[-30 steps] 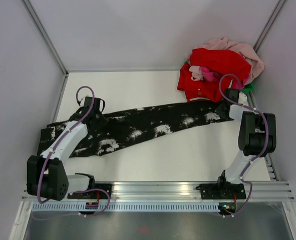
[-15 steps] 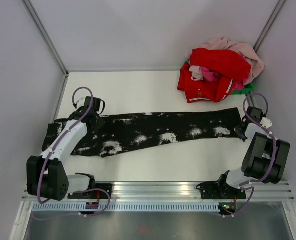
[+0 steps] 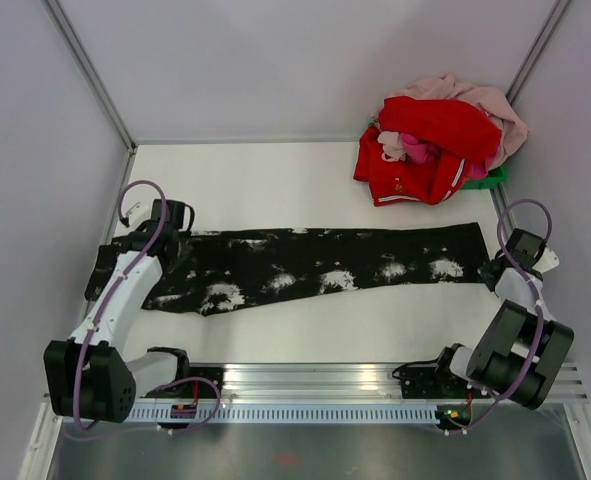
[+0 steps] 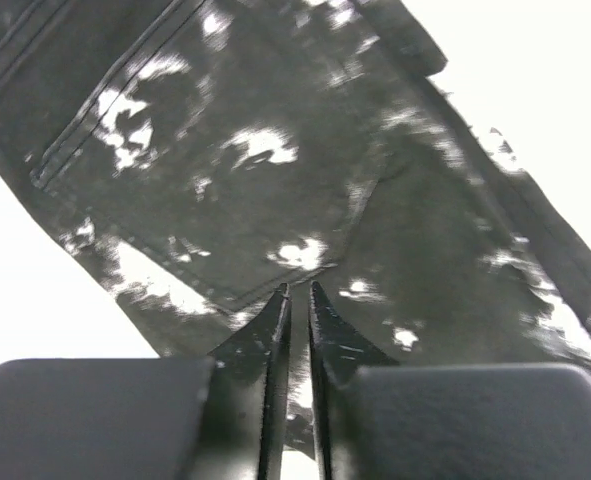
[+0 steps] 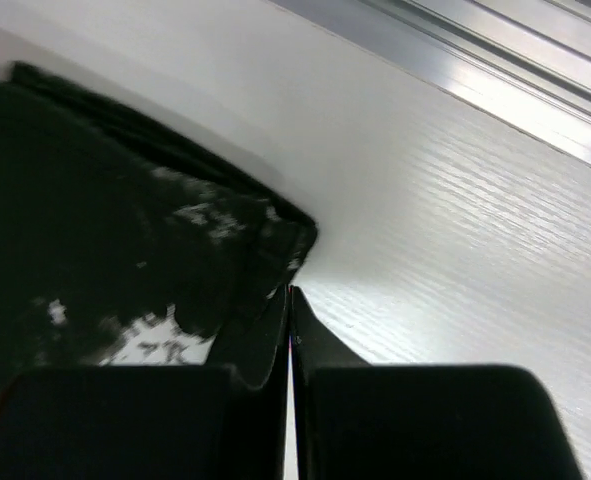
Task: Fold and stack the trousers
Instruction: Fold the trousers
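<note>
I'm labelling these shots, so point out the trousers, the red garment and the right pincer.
trousers [image 3: 305,265]: top view, middle of the legs.
red garment [image 3: 435,122]: top view, its upper fold.
right pincer [image 5: 291,292]: right wrist view, midway between its fingertips.

The trousers are long and black, blotched all over with irregular white splatter. They lie flat, stretched out straight across the middle of the white table, reaching nearly from its left edge to its right edge. The wider waist end lies toward the table's left, and the legs run together as one narrower band to its right.
</note>
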You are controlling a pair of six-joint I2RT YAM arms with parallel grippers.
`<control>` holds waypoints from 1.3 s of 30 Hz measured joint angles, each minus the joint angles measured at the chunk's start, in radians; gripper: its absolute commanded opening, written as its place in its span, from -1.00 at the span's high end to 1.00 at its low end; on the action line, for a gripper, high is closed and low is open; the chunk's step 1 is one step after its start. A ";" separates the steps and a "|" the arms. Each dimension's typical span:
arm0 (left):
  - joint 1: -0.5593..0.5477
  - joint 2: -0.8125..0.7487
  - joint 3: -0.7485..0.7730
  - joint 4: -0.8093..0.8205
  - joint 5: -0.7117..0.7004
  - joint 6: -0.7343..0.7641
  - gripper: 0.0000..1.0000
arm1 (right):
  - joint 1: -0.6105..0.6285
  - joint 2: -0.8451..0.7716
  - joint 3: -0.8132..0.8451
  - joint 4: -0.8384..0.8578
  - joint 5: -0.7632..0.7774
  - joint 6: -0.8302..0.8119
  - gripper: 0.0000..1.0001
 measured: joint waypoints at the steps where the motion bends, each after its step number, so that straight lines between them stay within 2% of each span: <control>1: 0.007 0.004 -0.010 0.002 0.001 -0.005 0.84 | 0.001 -0.025 0.004 -0.006 -0.015 -0.011 1.00; 3: 0.024 0.022 -0.032 0.002 0.007 -0.022 0.95 | 0.014 -0.063 0.036 -0.039 -0.035 -0.035 1.00; 8: 0.061 0.107 -0.085 0.023 0.055 -0.067 0.95 | 0.104 -0.117 0.139 -0.071 -0.068 -0.061 1.00; 14: 0.064 0.216 -0.089 0.053 0.064 -0.126 0.95 | 0.279 -0.273 0.149 -0.068 -0.108 -0.037 0.99; 18: 0.068 0.336 -0.088 0.111 0.106 -0.145 0.95 | 0.293 -0.296 0.140 -0.068 -0.117 -0.017 0.99; 22: 0.063 0.421 -0.021 0.091 0.117 -0.146 0.95 | 0.293 -0.253 0.123 -0.077 -0.114 0.000 1.00; 28: 0.036 0.507 0.074 0.044 0.110 -0.140 0.95 | 0.285 -0.072 0.140 -0.108 -0.095 0.006 1.00; 33: 0.000 0.533 0.108 0.056 0.101 -0.140 0.95 | 0.190 0.054 0.172 -0.124 -0.124 -0.009 0.98; 36: -0.008 0.533 0.108 0.061 0.092 -0.139 0.95 | 0.150 0.066 0.201 -0.129 -0.110 -0.030 0.55; 37: -0.009 0.533 0.108 0.063 0.089 -0.135 0.95 | 0.149 0.066 0.214 -0.129 -0.101 -0.041 0.10; 39: -0.010 0.532 0.108 0.066 0.089 -0.119 0.95 | 0.150 0.069 0.241 -0.126 -0.079 -0.065 -0.31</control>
